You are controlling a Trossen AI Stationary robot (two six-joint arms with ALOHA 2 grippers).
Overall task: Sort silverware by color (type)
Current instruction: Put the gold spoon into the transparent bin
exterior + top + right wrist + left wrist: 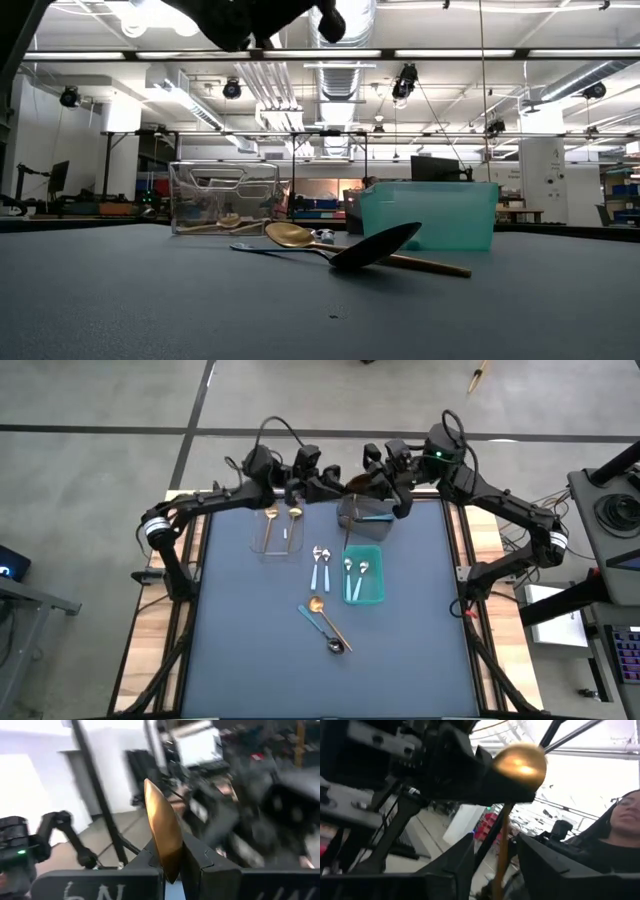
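Nearest the low camera, two spoons lie side by side on the dark blue table. One is a small spoon with a dark bowl and a teal handle. The other is a small all-gold spoon. The dark bowl lies beside the gold spoon's handle.

Behind them I see two small spoons with silver bowls and light-blue handles, side by side on the bare table. Just beside those sits a teal plastic bin with two more silver and light-blue spoons inside. A clear plastic bin holds two gold spoons. A grey bin at the far end has a teal handle showing inside; I cannot tell more than that.

Both of my arms meet up high over the far end of the table, above the grey bin. My right gripper is pinched tight on the bowl of one more gold spoon. The bowl stands on its edge between the fingers.

My left gripper is partly spread. The handle of that same spoon runs between its fingers, with a little space on each side, so the left one is not squeezing it.

A person shows in the room past my left gripper.
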